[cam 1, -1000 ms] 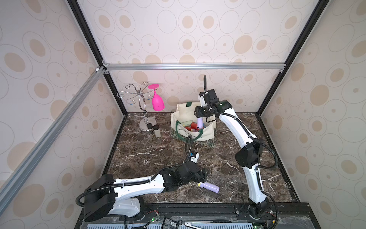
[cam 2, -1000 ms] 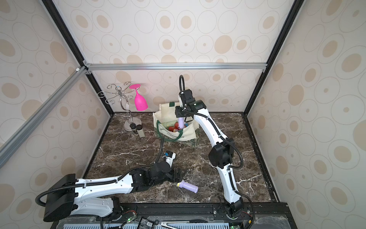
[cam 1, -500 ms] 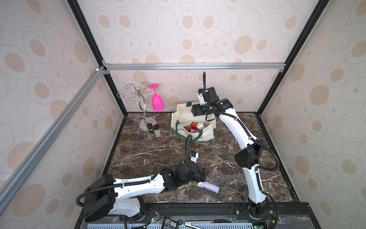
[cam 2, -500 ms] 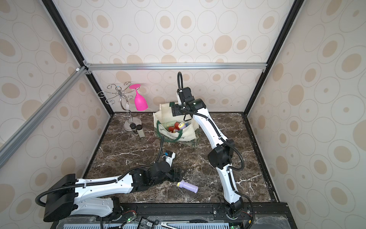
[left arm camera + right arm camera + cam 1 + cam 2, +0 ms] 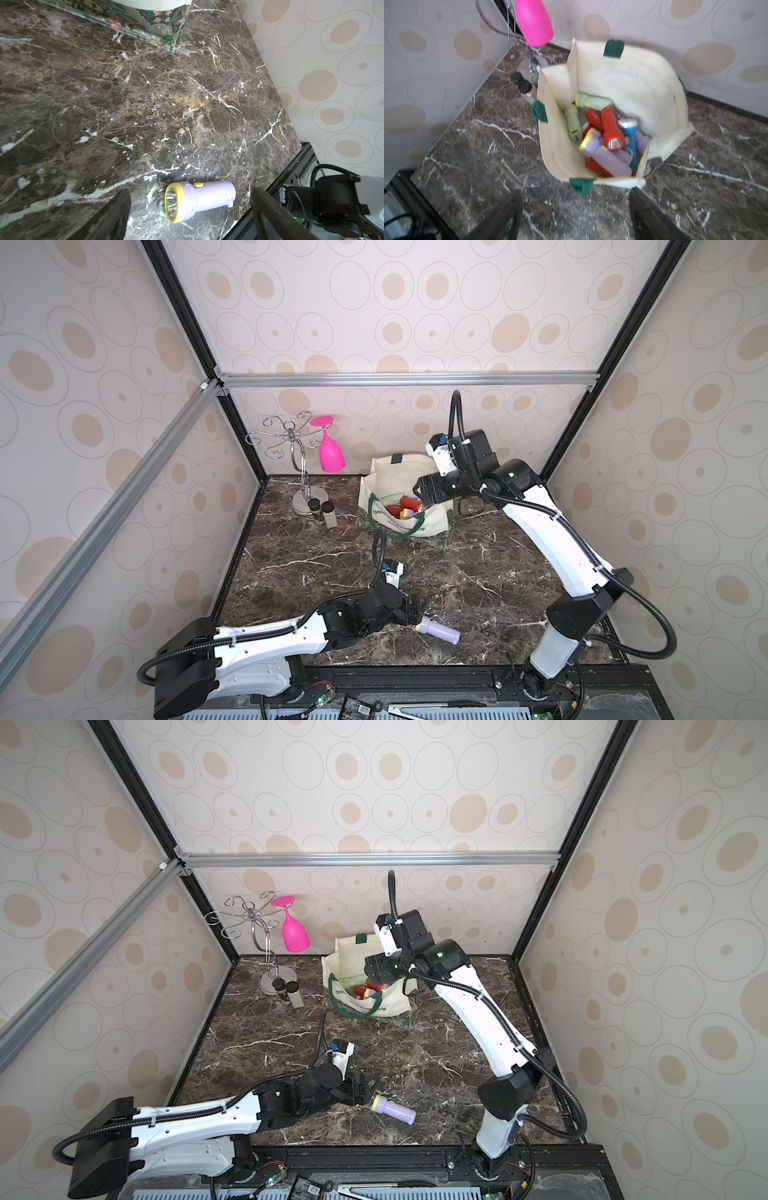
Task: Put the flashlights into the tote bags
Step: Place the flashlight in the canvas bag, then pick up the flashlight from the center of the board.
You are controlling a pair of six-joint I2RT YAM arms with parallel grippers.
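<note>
1 lilac flashlight (image 5: 438,630) lies on the marble table (image 5: 328,572) near the front edge; your left gripper (image 5: 417,609) sits just beside its yellow head, jaws spread, empty. Your right gripper (image 5: 420,494) hangs over the tote bag (image 5: 643,83), jaws apart, holding nothing; the other flashlights (image 5: 610,133) are piled inside.
</note>
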